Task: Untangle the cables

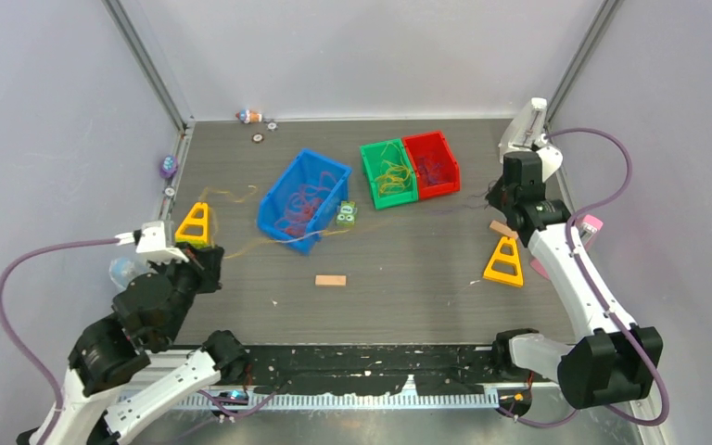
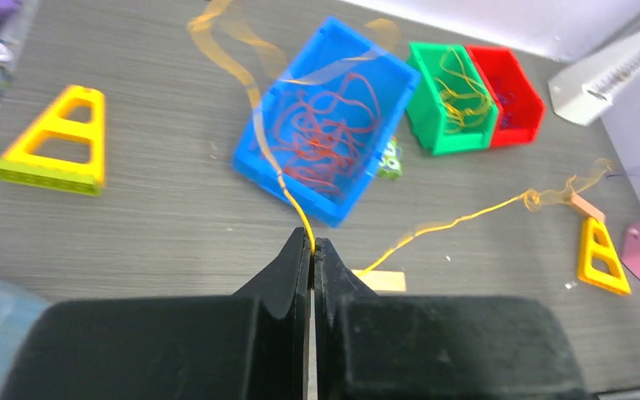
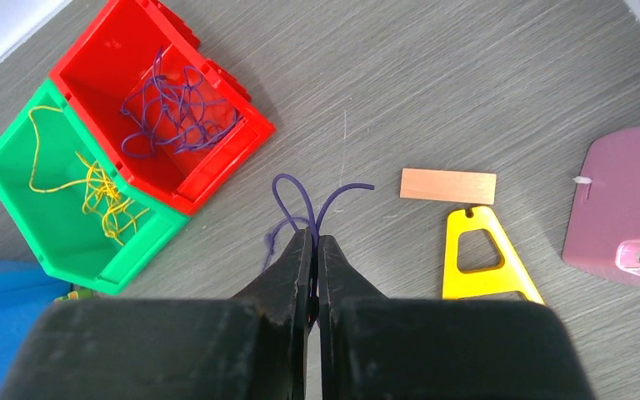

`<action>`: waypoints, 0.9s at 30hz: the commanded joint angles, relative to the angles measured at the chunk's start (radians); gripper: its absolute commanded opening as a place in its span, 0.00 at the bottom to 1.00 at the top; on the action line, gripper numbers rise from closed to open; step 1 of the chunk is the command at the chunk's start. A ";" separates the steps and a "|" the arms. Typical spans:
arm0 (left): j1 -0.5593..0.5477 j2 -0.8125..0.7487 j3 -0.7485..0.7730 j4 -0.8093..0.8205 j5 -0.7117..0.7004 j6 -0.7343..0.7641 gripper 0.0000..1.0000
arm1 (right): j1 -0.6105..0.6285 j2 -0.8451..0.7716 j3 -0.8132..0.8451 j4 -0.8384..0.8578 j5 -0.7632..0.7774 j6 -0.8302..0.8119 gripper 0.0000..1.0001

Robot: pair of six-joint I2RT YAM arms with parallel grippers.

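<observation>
My left gripper (image 2: 312,244) is shut on a thin yellow cable (image 2: 458,222). The cable rises from the jaws over the blue bin (image 2: 260,162) and also trails right across the table. In the top view this gripper (image 1: 211,255) hangs at the left, beside a yellow stand. My right gripper (image 3: 315,237) is shut on a purple cable (image 3: 282,193) that loops out just past its tips, near the red bin (image 3: 242,133). Orange-red cables (image 1: 298,204) lie in the blue bin. Yellow cables (image 1: 392,176) are in the green bin and purple cables (image 3: 175,112) in the red bin.
Two yellow triangular stands (image 1: 194,224) (image 1: 504,261) sit at the left and right. A wooden block (image 1: 330,280) lies mid-table and a smaller one (image 3: 447,186) near my right gripper. A pink object (image 3: 625,200) sits at the right edge, and a small green toy (image 1: 347,213) beside the blue bin.
</observation>
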 commanded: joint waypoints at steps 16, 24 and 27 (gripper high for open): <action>0.004 0.124 0.345 -0.014 -0.036 0.304 0.00 | 0.011 0.243 0.258 0.133 -0.107 -0.118 0.05; 0.004 0.276 0.484 0.051 0.163 0.375 0.00 | 0.054 0.482 0.448 0.195 -0.038 -0.194 0.06; 0.005 0.363 0.551 0.069 0.223 0.394 0.00 | 0.093 0.600 0.524 0.241 0.014 -0.260 0.05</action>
